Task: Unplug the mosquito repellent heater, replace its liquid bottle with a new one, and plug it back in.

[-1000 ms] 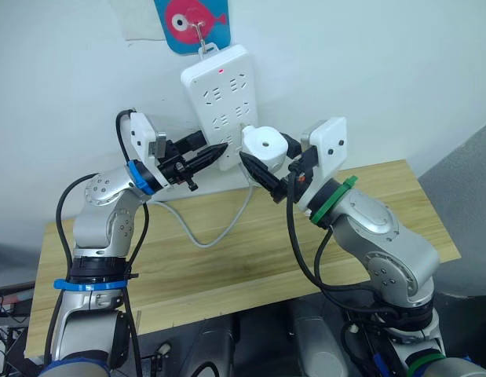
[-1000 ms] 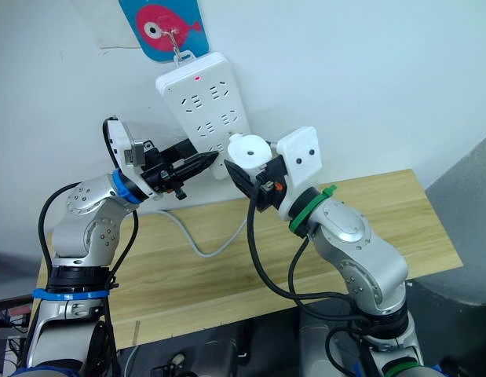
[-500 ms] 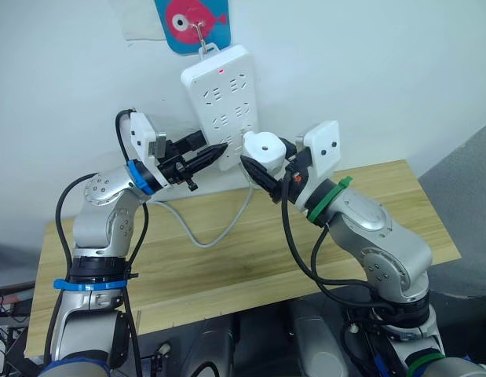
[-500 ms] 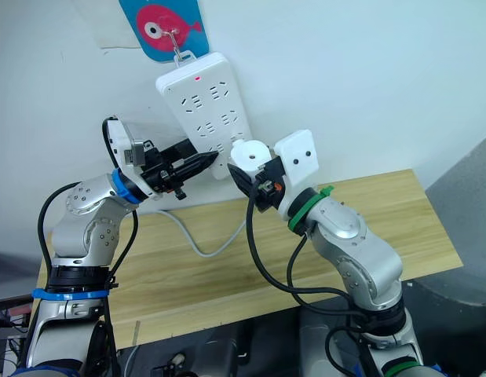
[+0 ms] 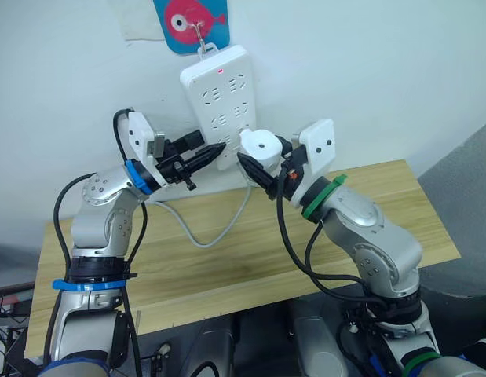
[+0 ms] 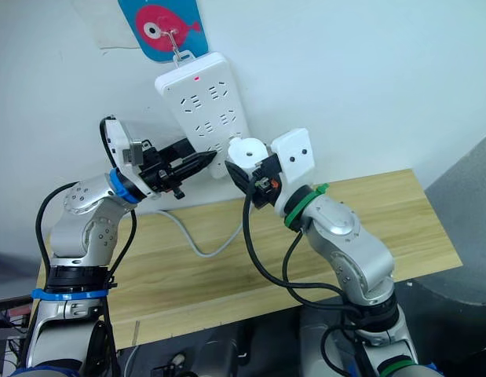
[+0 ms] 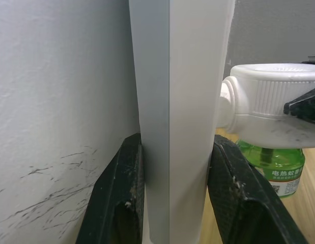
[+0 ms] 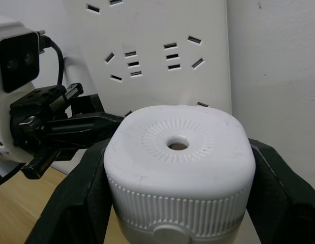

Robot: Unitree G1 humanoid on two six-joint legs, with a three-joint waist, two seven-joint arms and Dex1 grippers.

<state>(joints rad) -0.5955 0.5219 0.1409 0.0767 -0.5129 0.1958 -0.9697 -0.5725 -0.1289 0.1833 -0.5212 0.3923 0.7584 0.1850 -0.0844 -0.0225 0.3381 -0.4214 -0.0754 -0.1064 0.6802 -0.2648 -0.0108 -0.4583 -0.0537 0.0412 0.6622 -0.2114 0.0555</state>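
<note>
The heater (image 8: 178,173) sits clamped in the right gripper (image 5: 258,167), one black finger (image 8: 78,198) pressed to each of its ribbed sides and its round top hole facing up. It is raised off the table (image 5: 227,251), right at the lower edge of the power strip (image 5: 221,102); whether its plug is seated in a socket cannot be made out. Under its white body hangs a green bottle (image 7: 277,168) with a printed label, seen in the left wrist view.

Beside it, the left gripper (image 5: 213,153) pinches the strip's lower part edgewise, with one finger (image 7: 119,203) behind it against the wall (image 5: 384,71) and the other on its socket face, so both jaws are closed onto the strip.

From the strip's bottom end a grey cord (image 5: 199,232) loops down across the wooden table.

Further up, the strip hangs tilted on the white wall, a small red light near its top, hooked over a blue sticker (image 5: 191,23) with a pink fish.
</note>
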